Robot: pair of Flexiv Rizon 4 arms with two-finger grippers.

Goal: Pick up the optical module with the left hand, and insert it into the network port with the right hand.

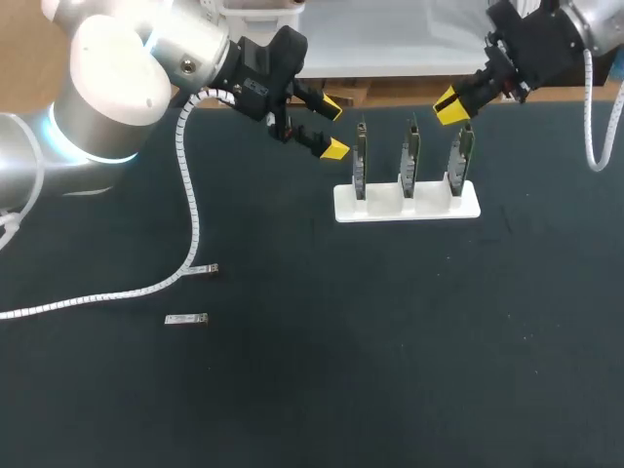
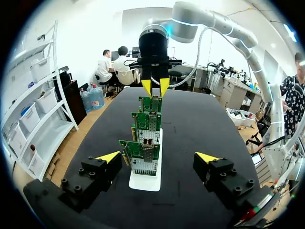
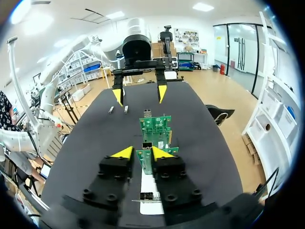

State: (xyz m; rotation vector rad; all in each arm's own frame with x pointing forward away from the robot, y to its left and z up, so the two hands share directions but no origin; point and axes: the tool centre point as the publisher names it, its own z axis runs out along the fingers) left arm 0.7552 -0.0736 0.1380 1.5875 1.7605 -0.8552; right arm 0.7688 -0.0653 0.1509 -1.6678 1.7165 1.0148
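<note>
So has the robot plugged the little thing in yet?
One is in, but two are not yet done. One optical module and a second module lie on the table, far from the white stand. The left gripper is open and empty beside the leftmost card. The right gripper is at the rightmost card. Picking up, handing over and plugging in are all left for the two on the table.

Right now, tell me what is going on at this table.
Neither arm holds anything. Two optical modules lie on the black table toward the left, not yet picked up. The left gripper hangs open and empty beside the left end of a white stand that holds three upright network cards. The right gripper hovers just above the card at the other end, its fingers a narrow gap apart.
</note>
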